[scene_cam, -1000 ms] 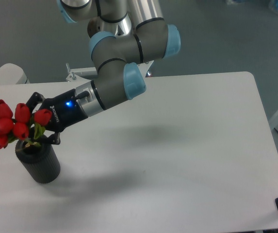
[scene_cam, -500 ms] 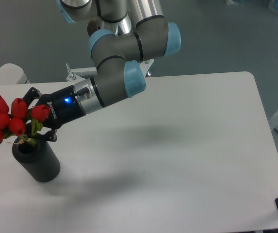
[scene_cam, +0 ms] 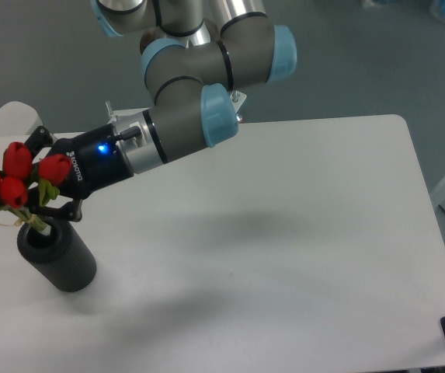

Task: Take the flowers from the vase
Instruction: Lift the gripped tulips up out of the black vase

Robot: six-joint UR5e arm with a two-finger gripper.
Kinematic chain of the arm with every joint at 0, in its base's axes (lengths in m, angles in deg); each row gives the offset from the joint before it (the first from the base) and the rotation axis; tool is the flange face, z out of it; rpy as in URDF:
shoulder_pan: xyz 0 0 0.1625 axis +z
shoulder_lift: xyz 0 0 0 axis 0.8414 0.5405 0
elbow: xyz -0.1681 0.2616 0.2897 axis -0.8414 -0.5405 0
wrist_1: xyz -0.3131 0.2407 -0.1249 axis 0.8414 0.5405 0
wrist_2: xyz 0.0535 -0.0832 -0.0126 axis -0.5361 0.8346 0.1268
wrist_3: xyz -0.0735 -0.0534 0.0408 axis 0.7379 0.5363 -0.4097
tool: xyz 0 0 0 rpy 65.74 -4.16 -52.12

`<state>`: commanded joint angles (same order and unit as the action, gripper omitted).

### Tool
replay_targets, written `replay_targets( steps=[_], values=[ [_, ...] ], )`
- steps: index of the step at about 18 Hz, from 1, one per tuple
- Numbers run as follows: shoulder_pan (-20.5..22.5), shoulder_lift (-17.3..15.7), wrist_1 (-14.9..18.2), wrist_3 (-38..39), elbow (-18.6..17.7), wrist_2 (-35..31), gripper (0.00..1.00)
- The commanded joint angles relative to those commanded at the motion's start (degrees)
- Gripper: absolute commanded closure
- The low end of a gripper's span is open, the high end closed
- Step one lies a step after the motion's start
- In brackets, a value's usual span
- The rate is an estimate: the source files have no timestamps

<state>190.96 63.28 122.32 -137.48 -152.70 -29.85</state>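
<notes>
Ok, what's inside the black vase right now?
The flowers' pale stem ends are just above the vase's round opening, held by the gripper. What lies deep inside is hidden by the vase wall.

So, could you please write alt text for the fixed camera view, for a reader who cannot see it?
A robot gripper clasps a bunch of red tulips by the stems, their ends at the mouth of a black ribbed vase near the left edge of a white table.
</notes>
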Motion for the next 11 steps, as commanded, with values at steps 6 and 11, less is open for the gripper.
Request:
replay_targets(
  steps=[6, 11],
  values=[
    [2.5, 0.1, 0.0, 0.1, 1.5, 0.5, 0.78],
    [5.7, 1.7, 0.0, 0.0, 3.4, 0.9, 0.78]
  ],
)
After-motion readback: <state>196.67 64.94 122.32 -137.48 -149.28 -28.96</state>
